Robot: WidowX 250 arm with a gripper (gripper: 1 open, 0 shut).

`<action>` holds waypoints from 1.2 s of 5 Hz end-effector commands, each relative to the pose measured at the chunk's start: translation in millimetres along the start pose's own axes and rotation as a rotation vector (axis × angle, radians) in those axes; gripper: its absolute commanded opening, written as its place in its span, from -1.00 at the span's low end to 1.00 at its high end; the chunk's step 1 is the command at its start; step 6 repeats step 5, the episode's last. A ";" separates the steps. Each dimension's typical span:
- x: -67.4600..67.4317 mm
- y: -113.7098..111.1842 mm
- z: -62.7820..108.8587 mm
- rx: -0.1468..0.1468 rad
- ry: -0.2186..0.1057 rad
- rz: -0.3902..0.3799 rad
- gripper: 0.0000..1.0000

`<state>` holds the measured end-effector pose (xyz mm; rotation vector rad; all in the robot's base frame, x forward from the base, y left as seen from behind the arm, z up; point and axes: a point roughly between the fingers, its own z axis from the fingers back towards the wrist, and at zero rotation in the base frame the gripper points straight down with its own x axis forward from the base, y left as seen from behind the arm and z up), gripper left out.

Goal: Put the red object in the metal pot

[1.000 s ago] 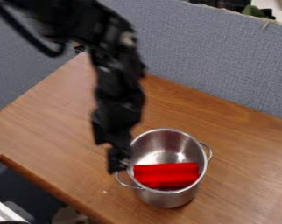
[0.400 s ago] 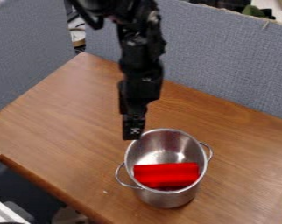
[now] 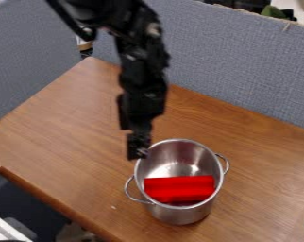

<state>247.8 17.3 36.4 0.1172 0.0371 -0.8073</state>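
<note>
Flat-sided red object (image 3: 180, 189) lying level across shiny round metal pot (image 3: 177, 156), gripper (image 3: 138, 149) open wide, empty, beside rim

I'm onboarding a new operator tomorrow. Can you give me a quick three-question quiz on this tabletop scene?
1. True or false: the red object lies inside the metal pot.
2. Where is the tool? A) inside the pot, B) just outside the pot's rim on the picture's left, above the wooden table, C) out of view.
3. Fill in: the tool holds ____.

Key: 1 true. 2 B. 3 nothing; it is empty.
</note>
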 end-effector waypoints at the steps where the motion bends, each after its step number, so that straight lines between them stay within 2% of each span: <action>1: 26.2 -15.7 -6.4 0.038 0.025 0.004 1.00; 2: 48.0 -28.9 -15.7 0.080 0.056 0.030 1.00; 3: 57.4 -36.5 -43.5 0.098 0.034 -0.096 -1.00; 4: 59.6 -34.1 -40.0 0.138 0.051 -0.189 -1.00; 5: 7.6 -46.5 -14.2 0.170 0.018 -0.394 -1.00; 6: 7.6 -46.5 -14.2 0.170 0.018 -0.394 -1.00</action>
